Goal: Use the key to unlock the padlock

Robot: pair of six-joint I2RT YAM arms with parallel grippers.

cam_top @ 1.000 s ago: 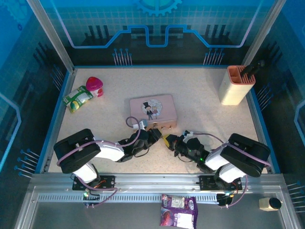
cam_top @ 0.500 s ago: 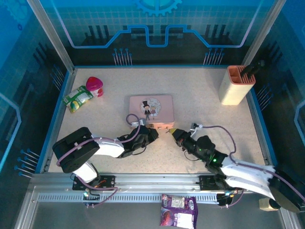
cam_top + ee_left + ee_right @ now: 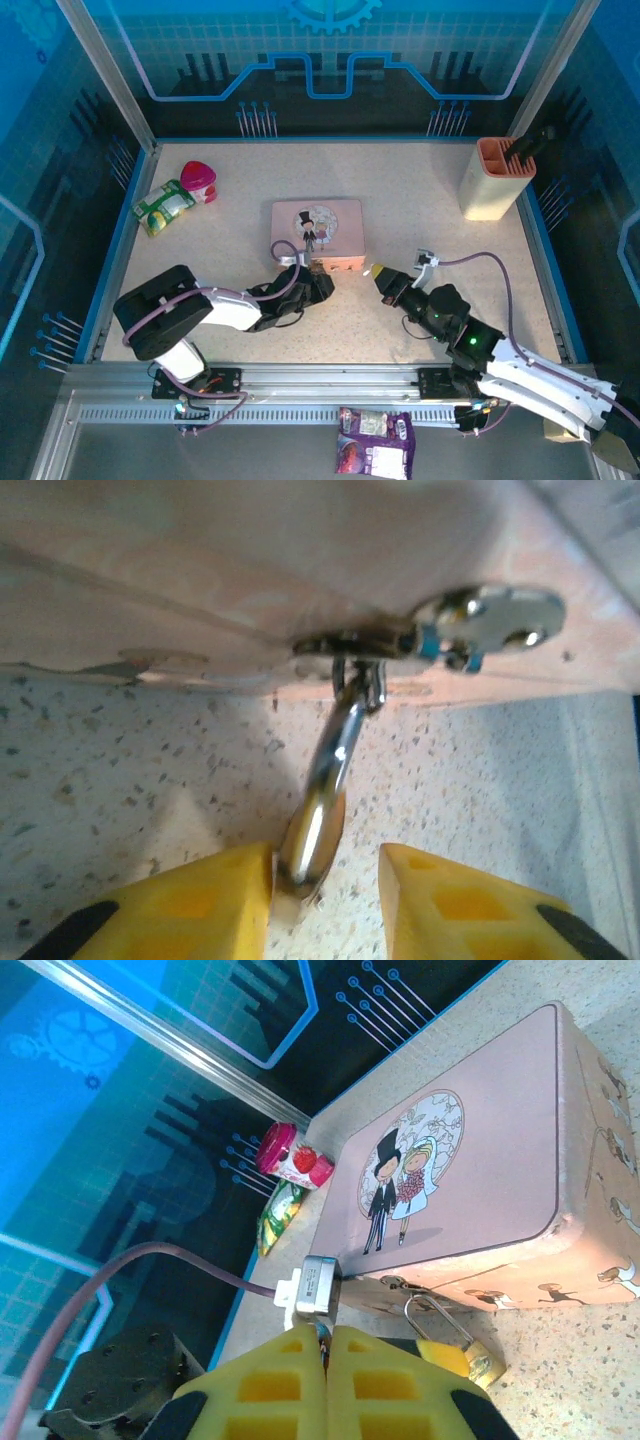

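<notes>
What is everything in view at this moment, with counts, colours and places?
tin: one, pink with a bride-and-groom picture, mid table.
padlock: one, brass with a silver shackle, hanging from the tin's front hasp.
bottle: one, pink cap, far left.
packet: one, green and yellow, beside the bottle.
holder: one, beige with orange inside, far right, dark tools in it.
pouch: one, purple, on the near rail.
jar: one, beige with dark top, near right corner.
left gripper: yellow fingers, apart on either side of the shackle.
right gripper: yellow fingers, shut, right of the tin.
</notes>
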